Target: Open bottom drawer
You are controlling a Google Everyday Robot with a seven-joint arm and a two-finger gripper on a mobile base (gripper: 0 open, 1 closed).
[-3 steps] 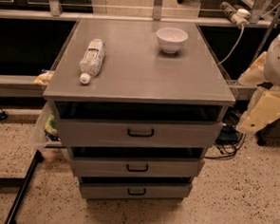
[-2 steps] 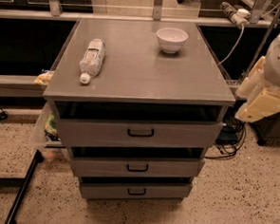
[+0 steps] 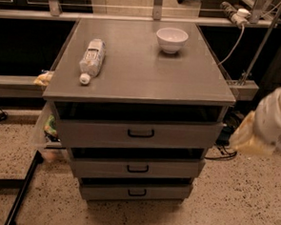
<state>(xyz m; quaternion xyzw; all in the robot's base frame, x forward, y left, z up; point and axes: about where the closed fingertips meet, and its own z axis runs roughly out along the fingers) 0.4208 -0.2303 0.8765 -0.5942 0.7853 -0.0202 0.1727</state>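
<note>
The bottom drawer (image 3: 135,191) is the lowest and narrowest of three grey drawer fronts in the metal cabinet, near the floor. It has a small black loop handle (image 3: 137,193). All three drawers stand slightly pulled out, with dark gaps above them. My gripper (image 3: 248,139) is a blurred cream shape at the right edge, to the right of the cabinet at about the top drawer's height. It is well apart from the bottom drawer. The white arm (image 3: 278,118) rises behind it.
A plastic bottle (image 3: 91,59) lies on the cabinet top at left and a white bowl (image 3: 171,39) stands at the back right. The top drawer (image 3: 140,132) and middle drawer (image 3: 137,168) sit above. Cables lie on the speckled floor at right; a black bar (image 3: 23,191) leans at left.
My arm and gripper have shifted at the right edge, moving down and slightly toward the cabinet. The drawers, bottle and bowl have not moved.
</note>
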